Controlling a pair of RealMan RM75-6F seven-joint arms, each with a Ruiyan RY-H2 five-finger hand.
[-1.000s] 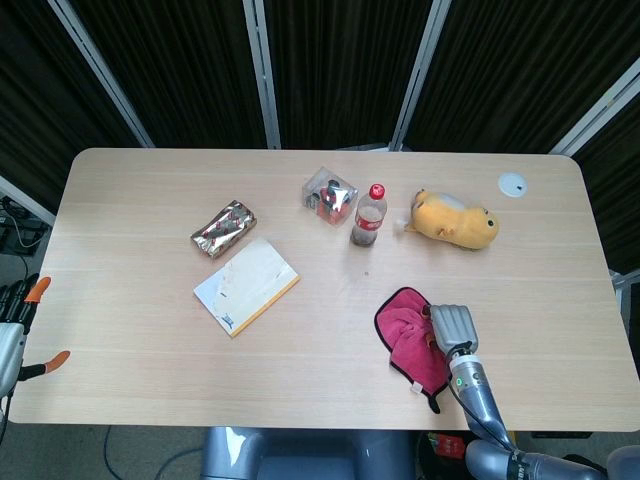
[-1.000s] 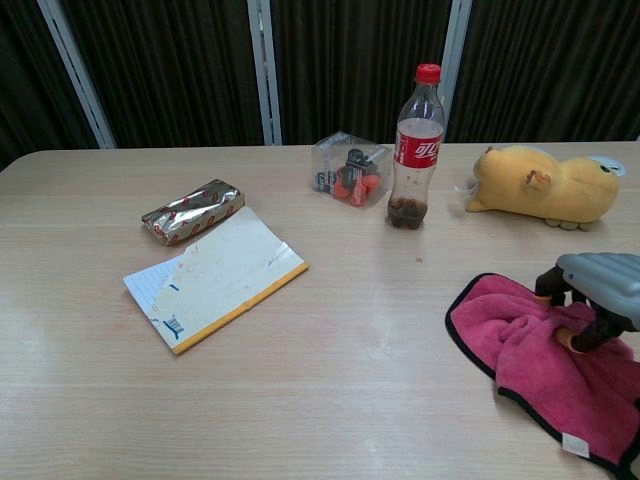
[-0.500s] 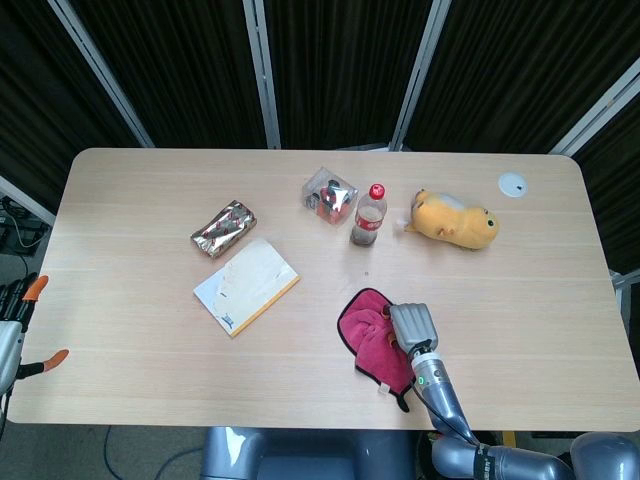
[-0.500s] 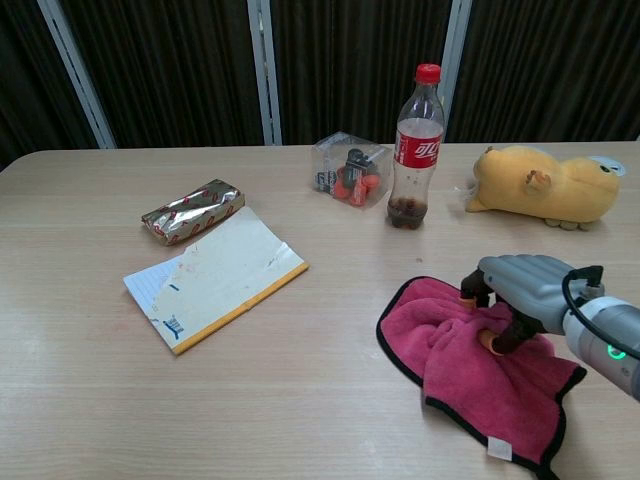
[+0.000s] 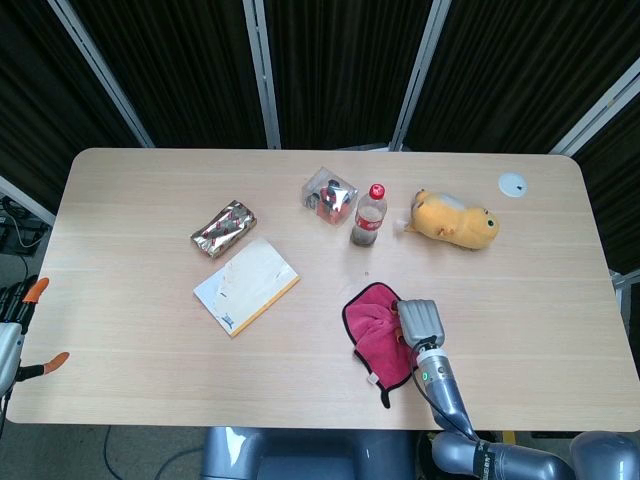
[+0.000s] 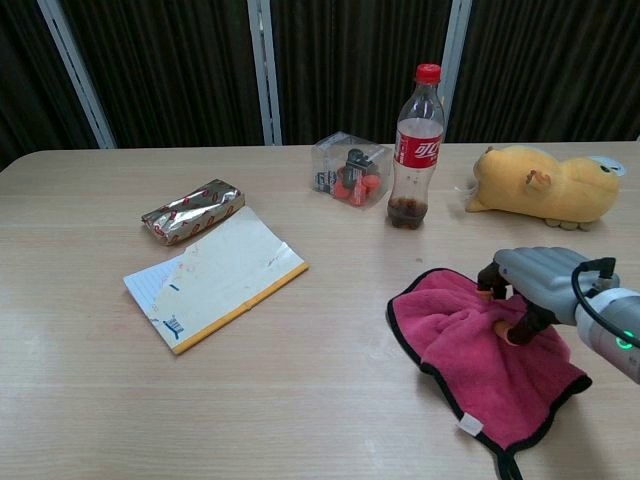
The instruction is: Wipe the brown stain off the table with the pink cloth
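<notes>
Pink cloth (image 6: pixel 470 345) lies crumpled flat on the table (image 6: pixel 300 400), spread under and to the left of the right hand (image 6: pixel 535 285). It is judged soft, light and limp, likely to bunch and slide, so it is better pressed from above mid-cloth than pinched at the black-edged hem. The right hand's fingers are curled down onto the cloth, pinning it. The brown stain cannot be made out. Cola bottle (image 6: pixel 415 150) stands beyond the hand, apart. The left hand is open and empty.
</notes>
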